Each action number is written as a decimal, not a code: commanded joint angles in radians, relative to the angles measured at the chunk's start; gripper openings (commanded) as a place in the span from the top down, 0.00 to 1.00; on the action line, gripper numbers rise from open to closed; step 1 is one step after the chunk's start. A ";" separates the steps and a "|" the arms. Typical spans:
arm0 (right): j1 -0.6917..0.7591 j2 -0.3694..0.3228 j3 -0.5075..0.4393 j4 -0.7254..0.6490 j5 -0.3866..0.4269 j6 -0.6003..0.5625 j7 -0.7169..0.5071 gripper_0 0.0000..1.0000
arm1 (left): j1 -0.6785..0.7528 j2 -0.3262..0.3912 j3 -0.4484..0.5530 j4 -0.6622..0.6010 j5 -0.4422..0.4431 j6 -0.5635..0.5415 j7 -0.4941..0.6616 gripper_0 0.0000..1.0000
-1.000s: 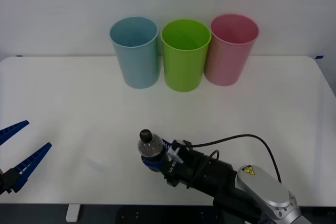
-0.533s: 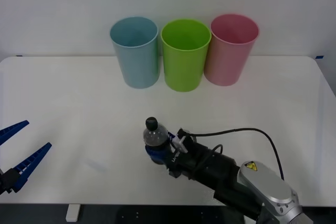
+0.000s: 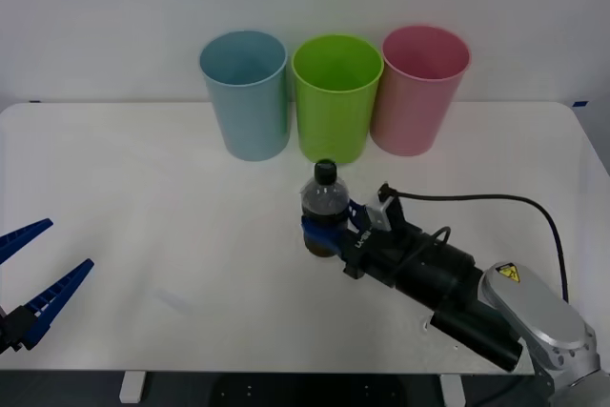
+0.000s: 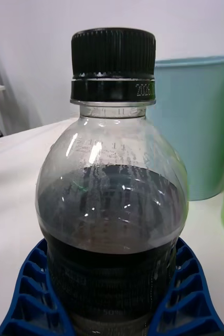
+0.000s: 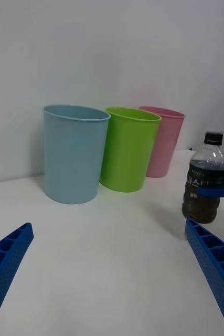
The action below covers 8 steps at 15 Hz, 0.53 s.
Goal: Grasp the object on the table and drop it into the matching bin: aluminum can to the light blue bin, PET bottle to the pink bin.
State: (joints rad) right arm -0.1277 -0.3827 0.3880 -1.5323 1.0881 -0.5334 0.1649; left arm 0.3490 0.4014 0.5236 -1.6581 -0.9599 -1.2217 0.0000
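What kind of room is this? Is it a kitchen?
Probably not a kitchen; it looks like a robot test lab. A bare white table against a plain wall holds just three sorting bins, light blue, green and pink, while the right gripper holds a bottle.

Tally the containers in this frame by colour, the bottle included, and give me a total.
Light blue bin: 1
Lime green bin: 1
Pink bin: 1
Clear bottle with a black cap, held upright in the right gripper in front of the green bin: 1
Total: 4 containers, three of them bins on the white table. The left gripper waits open at the table's near left edge.
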 commanded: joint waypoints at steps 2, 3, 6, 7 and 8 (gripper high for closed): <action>0.026 -0.034 -0.101 -0.081 0.001 -0.045 -0.120 1.00 | 0.000 0.000 0.000 0.000 0.000 0.000 0.000 0.00; 0.036 -0.048 -0.124 -0.114 0.000 -0.048 -0.160 1.00 | 0.000 0.000 0.000 0.000 0.000 0.000 0.000 0.00; 0.048 -0.093 -0.196 -0.181 -0.004 -0.056 -0.265 1.00 | 0.000 0.000 0.000 0.000 0.000 0.000 0.000 0.00; 0.048 -0.111 -0.221 -0.198 -0.010 -0.056 -0.295 1.00 | 0.000 0.000 0.000 0.000 0.000 0.000 0.000 0.00; 0.048 -0.125 -0.244 -0.213 -0.013 -0.057 -0.327 1.00 | 0.000 0.000 0.000 0.000 0.000 0.000 0.000 0.00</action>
State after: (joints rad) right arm -0.0799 -0.4969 0.1613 -1.7335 1.0785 -0.5894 -0.1383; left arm 0.3491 0.4014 0.5236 -1.6581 -0.9599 -1.2217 0.0000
